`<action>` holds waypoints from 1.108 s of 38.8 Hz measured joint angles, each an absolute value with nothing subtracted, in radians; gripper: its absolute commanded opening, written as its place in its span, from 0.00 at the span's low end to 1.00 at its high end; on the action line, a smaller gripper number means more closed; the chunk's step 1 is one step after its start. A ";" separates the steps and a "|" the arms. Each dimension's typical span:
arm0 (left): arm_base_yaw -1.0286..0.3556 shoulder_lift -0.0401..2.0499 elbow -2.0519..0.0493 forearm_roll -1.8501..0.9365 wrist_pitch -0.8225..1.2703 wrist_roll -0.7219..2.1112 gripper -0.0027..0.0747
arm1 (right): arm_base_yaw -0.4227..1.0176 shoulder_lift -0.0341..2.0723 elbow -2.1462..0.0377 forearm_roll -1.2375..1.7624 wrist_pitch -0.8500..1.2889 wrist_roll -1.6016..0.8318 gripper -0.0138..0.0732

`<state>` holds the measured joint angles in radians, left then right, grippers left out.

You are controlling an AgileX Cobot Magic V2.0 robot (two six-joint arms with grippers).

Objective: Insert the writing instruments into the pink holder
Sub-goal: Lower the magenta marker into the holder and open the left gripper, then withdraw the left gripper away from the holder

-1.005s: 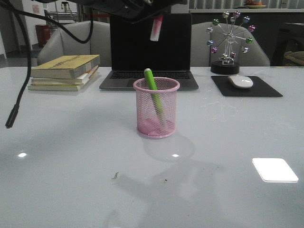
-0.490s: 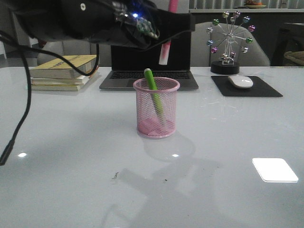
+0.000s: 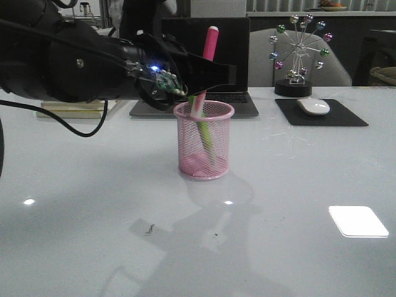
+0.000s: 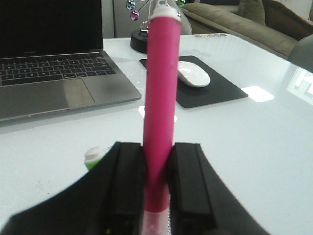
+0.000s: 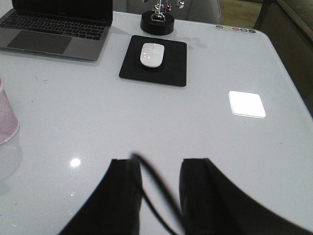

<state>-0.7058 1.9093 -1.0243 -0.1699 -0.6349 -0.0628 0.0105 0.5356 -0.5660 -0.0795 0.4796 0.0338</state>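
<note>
The pink holder [image 3: 204,154] stands mid-table with the lime green pen [image 3: 204,133] leaning inside it. My left gripper [image 3: 216,71] reaches in from the left just above the cup and is shut on the hot pink pen [image 3: 210,52]. That pen is near upright, and its pale lower end sits at the cup's rim beside the green pen. The left wrist view shows the pink pen [image 4: 161,88] clamped between the fingers of the left gripper [image 4: 157,166], with the green pen's tip [image 4: 93,159] beside them. My right gripper [image 5: 160,169] hangs open over bare table, a black cable crossing its gap; the holder's edge [image 5: 6,120] is far off.
An open laptop [image 3: 241,102] sits behind the cup. To the right lie a white mouse [image 3: 314,106] on a black pad [image 3: 346,117] and a ferris-wheel ornament [image 3: 301,52]. Stacked books [image 3: 68,110] lie at back left, mostly hidden by the arm.
My left arm has come down and forward with the pink pen. The pen's lower end went from high before the laptop screen to the cup's rim.
</note>
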 measured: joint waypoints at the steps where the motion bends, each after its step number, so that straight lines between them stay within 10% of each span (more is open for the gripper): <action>1: -0.706 1.909 -1.023 -0.168 -0.637 -0.063 0.17 | 0.010 0.536 -0.566 -0.079 0.480 0.034 0.55; 23: -0.706 1.944 -1.021 -0.164 -0.683 -0.064 0.17 | 0.010 0.536 -0.566 -0.079 0.480 0.034 0.55; 35: -0.706 1.944 -1.021 -0.164 -0.683 -0.064 0.45 | 0.010 0.536 -0.566 -0.079 0.480 0.034 0.55; 43: -0.706 1.944 -1.021 -0.164 -0.683 -0.064 0.45 | 0.010 0.536 -0.566 -0.079 0.480 0.034 0.55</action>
